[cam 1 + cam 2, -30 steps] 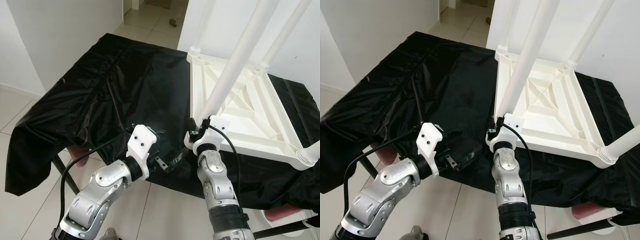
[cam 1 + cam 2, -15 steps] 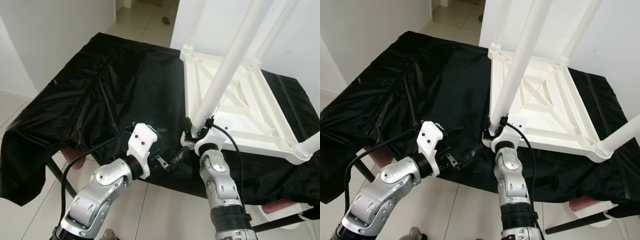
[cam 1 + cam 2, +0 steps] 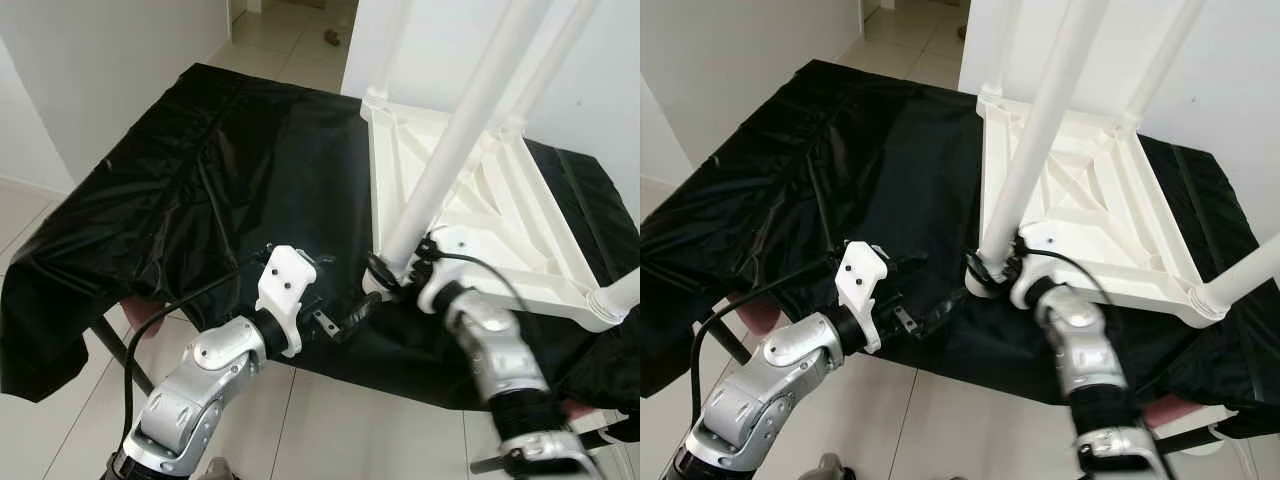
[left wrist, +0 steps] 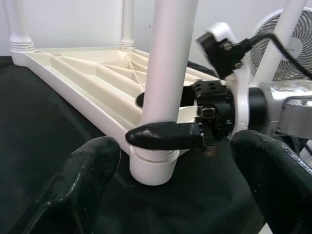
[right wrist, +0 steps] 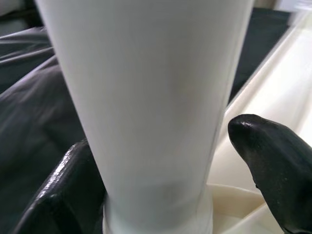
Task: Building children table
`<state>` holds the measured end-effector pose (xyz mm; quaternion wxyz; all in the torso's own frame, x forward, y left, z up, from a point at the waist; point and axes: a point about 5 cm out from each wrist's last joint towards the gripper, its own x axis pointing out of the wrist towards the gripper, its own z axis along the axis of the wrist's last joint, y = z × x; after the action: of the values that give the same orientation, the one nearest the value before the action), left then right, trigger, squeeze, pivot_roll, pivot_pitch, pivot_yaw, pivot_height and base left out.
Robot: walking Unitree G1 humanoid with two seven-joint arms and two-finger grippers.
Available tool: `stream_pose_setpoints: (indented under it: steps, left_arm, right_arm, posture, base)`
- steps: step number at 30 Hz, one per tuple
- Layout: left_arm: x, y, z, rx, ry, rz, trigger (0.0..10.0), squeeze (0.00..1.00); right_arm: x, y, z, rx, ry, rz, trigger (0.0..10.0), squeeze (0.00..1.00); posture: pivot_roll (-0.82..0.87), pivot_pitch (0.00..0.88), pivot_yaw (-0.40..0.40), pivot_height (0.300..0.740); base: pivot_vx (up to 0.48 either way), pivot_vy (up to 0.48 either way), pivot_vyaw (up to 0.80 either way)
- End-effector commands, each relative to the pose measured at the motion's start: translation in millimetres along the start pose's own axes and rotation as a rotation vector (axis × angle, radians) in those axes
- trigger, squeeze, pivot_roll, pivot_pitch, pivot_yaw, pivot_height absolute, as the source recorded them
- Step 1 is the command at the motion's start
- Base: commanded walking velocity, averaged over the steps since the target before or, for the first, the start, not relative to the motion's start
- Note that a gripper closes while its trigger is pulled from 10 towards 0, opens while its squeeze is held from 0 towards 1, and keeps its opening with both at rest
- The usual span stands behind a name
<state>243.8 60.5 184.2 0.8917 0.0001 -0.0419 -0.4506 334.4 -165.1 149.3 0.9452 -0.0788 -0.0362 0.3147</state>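
Four white legs rise from the inverted children's table (image 3: pixel 480 215), which lies on the black cover (image 3: pixel 220 170) at its right side. The right gripper (image 4: pixel 168 119) has its fingers open around the near corner leg (image 3: pixel 450 150) just above its socket. The left gripper (image 3: pixel 335 320) hovers just beside it, fingers apart and empty. Risk: an off-axis twist may cross-thread the leg, or drag the table across the slick cover.

The left arm rises from the lower left of the frame, its left pincer (image 3: pixel 338 318) near centre with fingers spread apart. The right arm comes up from the lower right, angled leftward, its right pincer (image 3: pixel 385 272) open around a white table leg (image 3: pixel 455 140) at its base.
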Motion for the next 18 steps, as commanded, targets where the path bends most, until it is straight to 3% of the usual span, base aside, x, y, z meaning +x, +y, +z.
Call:
stream_pose_setpoints:
  steps: [1,8,12,13,14,15,18]
  left_arm:
    - [1.4,-2.2,-3.6,-0.009,0.012,-0.030,10.0,0.00]
    - [1.7,-2.2,-3.2,-0.009,0.009,-0.029,10.0,0.00]
    - [0.6,-1.6,-2.7,-0.007,0.009,-0.020,10.0,0.00]
    - [0.2,-1.4,-2.6,-0.006,0.009,-0.018,10.0,0.00]
    - [0.2,-1.4,-2.6,-0.006,0.009,-0.018,10.0,0.00]
    - [-0.2,-1.3,-2.4,-0.005,0.010,-0.016,10.0,0.00]
    - [-0.7,-1.1,-2.2,-0.005,0.010,-0.014,10.0,0.00]
  right_arm:
    - [-0.5,2.0,-4.1,0.002,0.009,0.031,10.0,0.00]
    - [13.1,-0.6,-4.3,-0.010,0.014,0.061,10.0,0.00]
    - [25.5,7.4,-6.8,0.015,0.017,0.100,9.6,0.00]
    - [28.4,10.3,-8.3,0.022,0.013,0.115,3.8,0.00]
    - [28.4,10.3,-8.3,0.022,0.013,0.115,3.8,0.00]
    - [30.3,13.5,-10.7,0.033,0.016,0.130,0.0,0.00]
    - [31.6,17.6,-14.2,0.047,0.018,0.147,0.0,0.00]
  posture:
    - [0.12,0.074,-0.116,0.740]
    - [0.13,0.071,-0.117,0.740]
    - [0.14,0.070,-0.118,0.740]
    - [0.15,0.069,-0.118,0.740]
    - [0.15,0.069,-0.118,0.740]
    - [0.15,0.069,-0.118,0.740]
    - [0.15,0.070,-0.118,0.740]
  base:
    - [0.000,0.000,0.00]
    - [0.000,0.000,0.00]
    - [0.000,0.000,0.00]
    - [0.000,0.000,0.00]
    - [0.000,0.000,0.00]
    - [0.000,0.000,0.00]
    - [0.000,0.000,0.00]
